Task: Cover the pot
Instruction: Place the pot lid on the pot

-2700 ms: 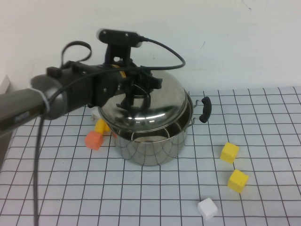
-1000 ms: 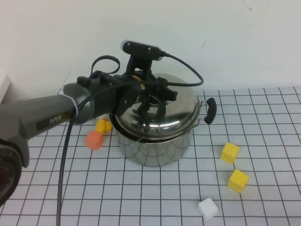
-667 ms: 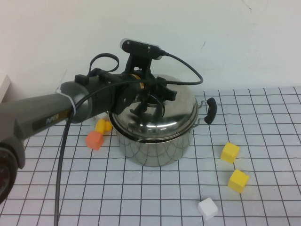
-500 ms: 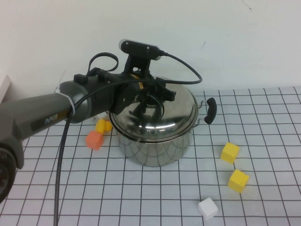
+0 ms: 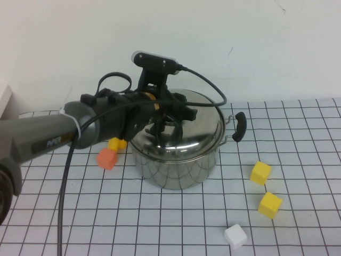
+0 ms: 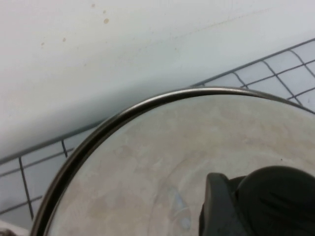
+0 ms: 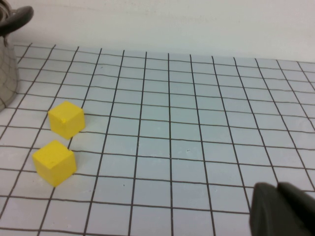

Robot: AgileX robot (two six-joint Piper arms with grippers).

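Here the left claw (image 5: pixel 162 118) sits atop the pot (image 5: pixel 176 162), grip unclear; right claw (image 7: pixel 283 209) away from the pot.

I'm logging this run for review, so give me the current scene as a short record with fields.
pot: steel, upright on the grid table, black side handle showing on the right
lid: domed steel, sitting on the pot's rim
left gripper: over the lid's centre, at its knob
right gripper: only a dark tip shows in the right wrist view, away from the pot
yellow cubes: right of the pot
white cube: near front
orange cube: left of the pot
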